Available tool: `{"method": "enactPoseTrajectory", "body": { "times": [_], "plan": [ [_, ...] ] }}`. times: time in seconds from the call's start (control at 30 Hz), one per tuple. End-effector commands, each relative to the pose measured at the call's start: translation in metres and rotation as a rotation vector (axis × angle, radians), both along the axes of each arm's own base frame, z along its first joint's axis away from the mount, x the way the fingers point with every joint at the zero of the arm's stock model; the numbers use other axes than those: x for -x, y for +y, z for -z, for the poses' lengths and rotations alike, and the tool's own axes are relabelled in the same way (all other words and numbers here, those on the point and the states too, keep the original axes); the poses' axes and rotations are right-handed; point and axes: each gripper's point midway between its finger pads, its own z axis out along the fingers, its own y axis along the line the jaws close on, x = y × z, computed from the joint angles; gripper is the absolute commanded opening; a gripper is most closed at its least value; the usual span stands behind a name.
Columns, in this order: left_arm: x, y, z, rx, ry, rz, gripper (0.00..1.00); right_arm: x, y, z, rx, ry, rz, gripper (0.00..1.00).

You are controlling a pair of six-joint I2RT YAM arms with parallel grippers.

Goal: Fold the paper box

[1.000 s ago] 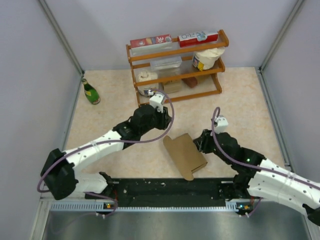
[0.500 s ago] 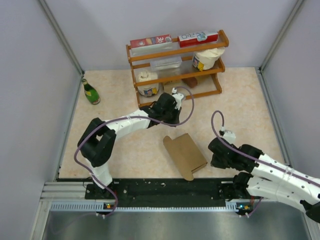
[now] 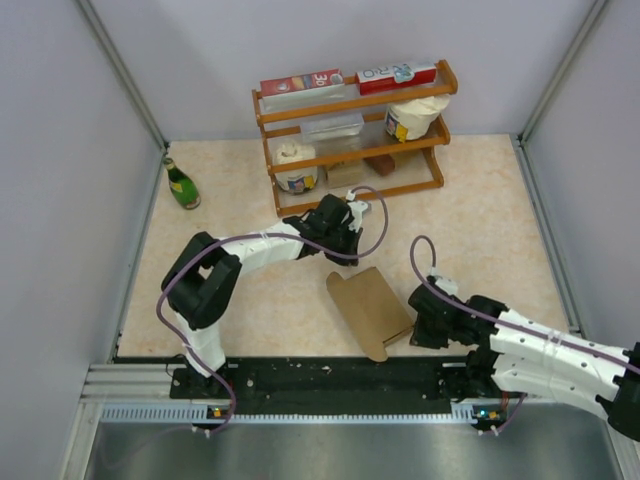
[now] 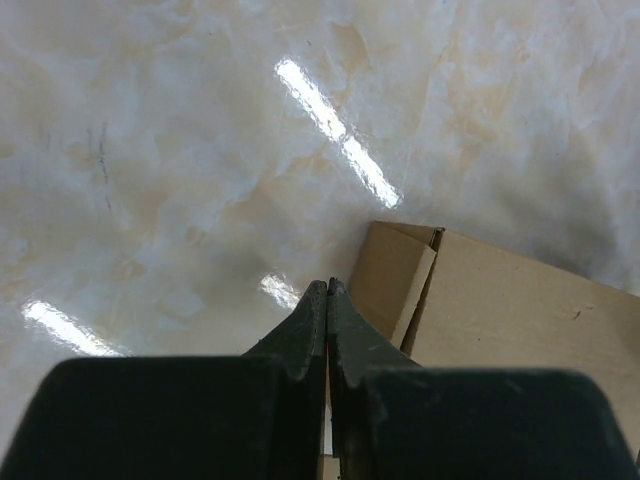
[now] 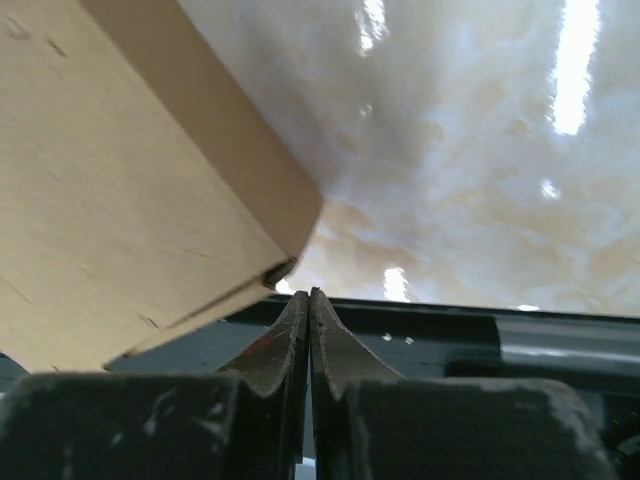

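Top external view: the paper box point(image 3: 372, 308) lay on the table point(image 3: 480, 215) with its side walls up and its lid down, low in the centre of the frame, with its lower end close to the black strip point(image 3: 330, 378) along the near edge. The left hand point(image 3: 338, 240) sat just above the box's upper left end. The right hand point(image 3: 418, 322) was at its lower right corner. Neither had hold of the cardboard.

Left wrist view: the fingers point(image 4: 345, 330) of the left hand were pinched fully together with nothing between them. Their tips were over bare table, just left of a small end flap point(image 4: 393, 282) at the right of the frame. The flap stood slightly proud of the main panel.

Right wrist view: the right hand's jaws were likewise shut tight and empty. The tips pointed just below the box's rounded corner, which filled the upper left of the frame.

Judgement: no new fold was started. To do this step well, both hands should part their jaws before closing in. The left should take the proud flap by its free edge. The right should brace or pinch the corner so the box does not skid toward the black strip. Pushing with shut tips would likely only slide it
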Motion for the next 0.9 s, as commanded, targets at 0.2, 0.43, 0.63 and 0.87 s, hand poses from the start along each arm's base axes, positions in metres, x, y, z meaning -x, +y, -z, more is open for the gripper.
{"method": "enactPoseTrajectory", "body": {
  "times": [0.2, 0.43, 0.63, 0.87],
  "plan": [
    [0.023, 0.002, 0.021, 0.029, 0.077, 0.040, 0.00, -0.033, 0.034, 0.001, -0.068, -0.090, 0.047, 0.00],
    [0.037, 0.015, 0.023, 0.020, 0.091, 0.025, 0.00, -0.049, 0.026, -0.005, -0.053, -0.172, 0.108, 0.00],
    [0.044, 0.021, 0.026, 0.031, 0.104, -0.010, 0.00, -0.065, 0.025, -0.010, -0.035, -0.227, 0.095, 0.00],
    [0.037, 0.027, 0.026, 0.027, 0.086, -0.090, 0.00, -0.095, 0.020, -0.019, 0.059, -0.308, 0.061, 0.00]
  ]
}}
